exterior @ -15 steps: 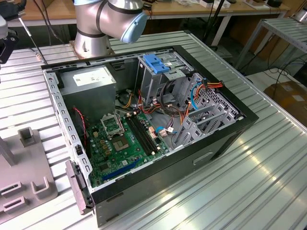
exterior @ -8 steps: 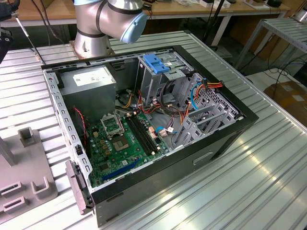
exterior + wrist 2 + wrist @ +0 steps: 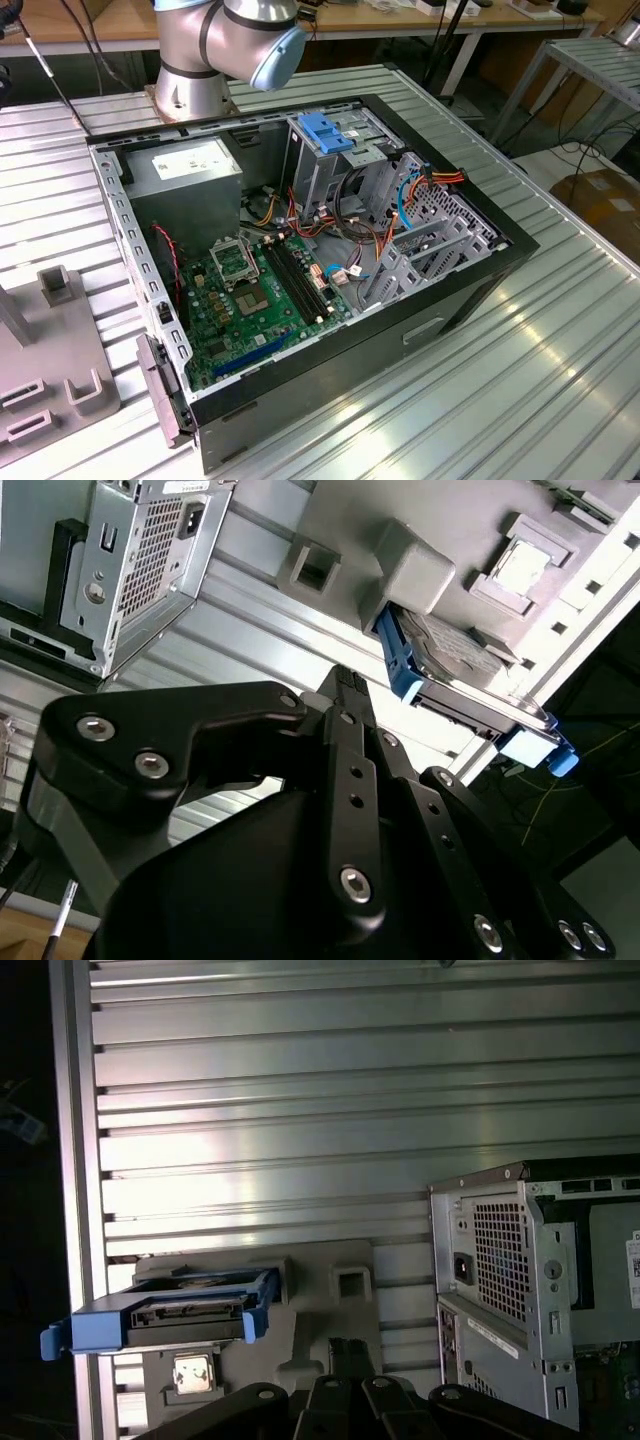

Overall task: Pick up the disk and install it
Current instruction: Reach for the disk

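Note:
The disk (image 3: 462,658) is a flat drive in a blue plastic carrier, standing on edge in a slot of a grey holder block (image 3: 420,565) on the ribbed metal table. In the first wrist view the disk (image 3: 190,1312) faces me with its connector edge, beside the same block (image 3: 325,1310). My gripper (image 3: 345,678) has black fingers pressed together with nothing between them. It hangs above the table, a short way from the disk and not touching it. The gripper (image 3: 350,1346) tips point toward the block.
The open computer case (image 3: 330,250) lies on the table with the motherboard exposed, and a drive cage with a blue ridged handle (image 3: 325,130) at its back. The case's rear panel (image 3: 520,1280) is near the block. The grey holder block (image 3: 60,380) sits at the exterior view's left.

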`<state>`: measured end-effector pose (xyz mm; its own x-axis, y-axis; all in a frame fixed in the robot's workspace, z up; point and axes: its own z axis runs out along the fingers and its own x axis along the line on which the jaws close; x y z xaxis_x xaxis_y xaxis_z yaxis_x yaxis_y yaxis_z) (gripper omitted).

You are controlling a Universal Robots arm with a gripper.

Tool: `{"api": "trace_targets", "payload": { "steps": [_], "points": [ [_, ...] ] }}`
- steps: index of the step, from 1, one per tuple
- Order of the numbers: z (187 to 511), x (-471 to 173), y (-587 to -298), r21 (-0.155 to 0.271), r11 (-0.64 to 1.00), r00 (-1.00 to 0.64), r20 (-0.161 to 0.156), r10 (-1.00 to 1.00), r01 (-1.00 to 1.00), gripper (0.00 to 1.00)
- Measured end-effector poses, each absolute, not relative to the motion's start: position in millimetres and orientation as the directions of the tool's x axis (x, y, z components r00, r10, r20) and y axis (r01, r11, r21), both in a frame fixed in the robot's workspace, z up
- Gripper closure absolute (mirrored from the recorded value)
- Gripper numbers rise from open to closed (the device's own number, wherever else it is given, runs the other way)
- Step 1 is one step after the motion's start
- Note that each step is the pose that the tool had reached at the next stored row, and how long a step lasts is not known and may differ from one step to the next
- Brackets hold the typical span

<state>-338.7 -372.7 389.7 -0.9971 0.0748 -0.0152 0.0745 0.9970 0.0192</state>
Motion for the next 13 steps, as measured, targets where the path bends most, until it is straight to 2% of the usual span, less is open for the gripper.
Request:
{"api": "trace_targets", "payload": {
  "steps": [13],
  "points": [
    [389.6,-380.2,-372.5,0.019,0.997,-0.997,-0.015,0.075,0.075,0.90]
  ]
}}
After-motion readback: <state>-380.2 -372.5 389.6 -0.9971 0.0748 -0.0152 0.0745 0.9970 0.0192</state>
